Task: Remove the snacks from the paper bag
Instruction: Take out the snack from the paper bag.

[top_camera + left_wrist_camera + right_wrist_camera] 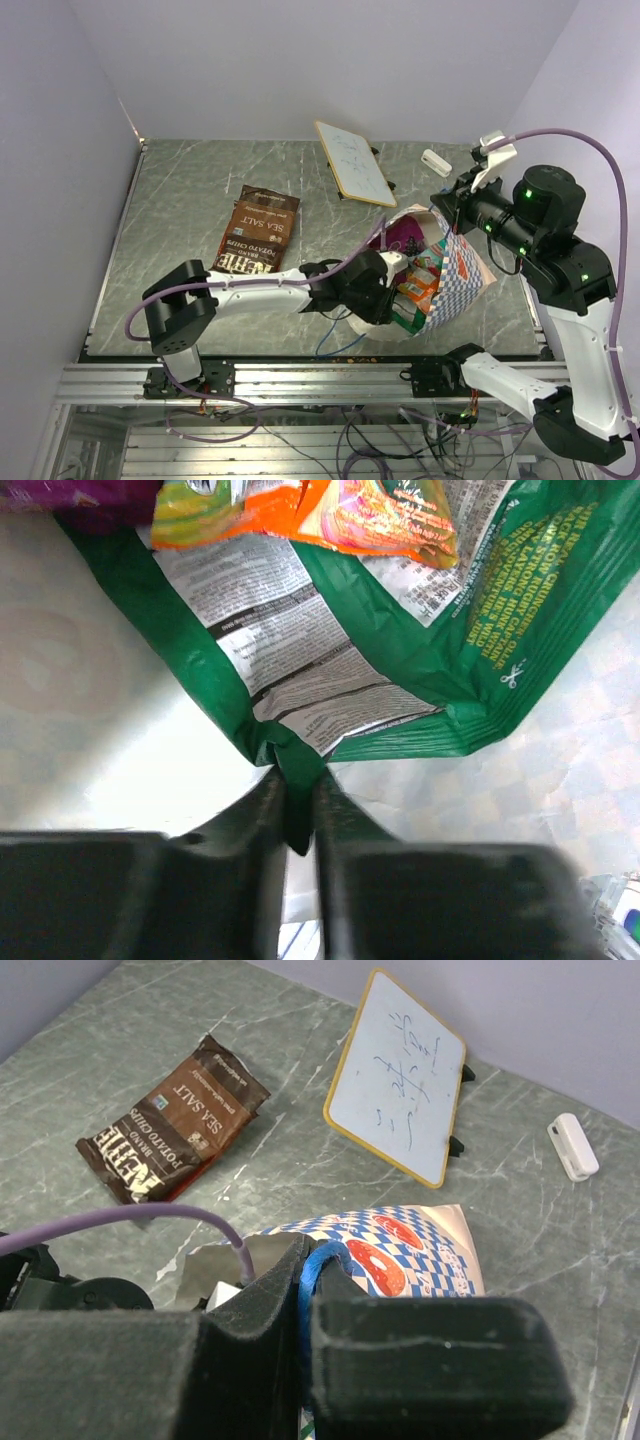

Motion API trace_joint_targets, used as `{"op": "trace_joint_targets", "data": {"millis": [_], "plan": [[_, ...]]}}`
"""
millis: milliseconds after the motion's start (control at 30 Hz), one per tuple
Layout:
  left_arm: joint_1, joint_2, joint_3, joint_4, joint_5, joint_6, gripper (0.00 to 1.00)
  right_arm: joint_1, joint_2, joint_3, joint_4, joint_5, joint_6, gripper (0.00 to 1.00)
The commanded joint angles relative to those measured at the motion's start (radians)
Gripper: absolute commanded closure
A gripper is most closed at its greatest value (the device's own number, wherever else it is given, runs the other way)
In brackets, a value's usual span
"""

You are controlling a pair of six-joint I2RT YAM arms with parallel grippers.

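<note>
The blue-and-white checkered paper bag (460,275) lies on its side at the table's right, mouth towards the left. My left gripper (398,290) reaches into the mouth and is shut on the corner of a green snack packet (400,670); its jaws (298,785) pinch the folded green edge. Orange (350,510) and magenta (70,495) packets lie beyond it in the bag. My right gripper (445,205) is shut on the bag's blue cord handle (312,1280) and holds the upper rim up. A brown chip packet lies on the table to the left.
A white board with a yellow edge (352,163) stands at the back centre. A small white block (436,162) lies at the back right. A loose blue cord (335,345) trails near the front edge. Walls close in the table at left, back and right.
</note>
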State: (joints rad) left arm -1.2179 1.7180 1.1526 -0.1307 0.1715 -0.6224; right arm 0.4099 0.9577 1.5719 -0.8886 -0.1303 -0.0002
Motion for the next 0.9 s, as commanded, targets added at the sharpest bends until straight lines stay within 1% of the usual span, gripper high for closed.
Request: {"op": "trace_joint_targets", "data": {"millis": [0,33,167,300,500,633,733,867], "plan": [[0.000,-0.010,0.126,-0.091,-0.049,0.048,0.89,0.002,-0.001,0.036,0.001,0.000,-0.040,1.00],[0.001,-0.022,0.154,-0.129,-0.069,0.060,0.93,0.001,-0.002,0.035,-0.008,0.002,-0.050,1.00],[0.010,-0.075,0.267,-0.218,-0.106,0.125,0.93,0.001,-0.024,0.011,-0.033,0.040,-0.068,1.00],[0.033,-0.102,0.389,-0.265,-0.083,0.153,0.93,0.001,-0.058,-0.014,-0.006,0.073,-0.077,1.00],[0.063,-0.085,0.599,-0.358,-0.037,0.168,0.93,0.002,-0.098,-0.043,0.007,0.135,-0.097,1.00],[0.084,-0.092,0.747,-0.464,-0.059,0.200,0.93,0.001,-0.142,-0.066,0.043,0.174,-0.107,1.00],[0.105,-0.131,0.801,-0.533,-0.090,0.208,0.93,0.002,-0.160,-0.083,0.074,0.183,-0.112,1.00],[0.129,-0.213,0.836,-0.589,-0.141,0.204,0.93,0.001,-0.164,-0.091,0.106,0.180,-0.129,1.00]]}}
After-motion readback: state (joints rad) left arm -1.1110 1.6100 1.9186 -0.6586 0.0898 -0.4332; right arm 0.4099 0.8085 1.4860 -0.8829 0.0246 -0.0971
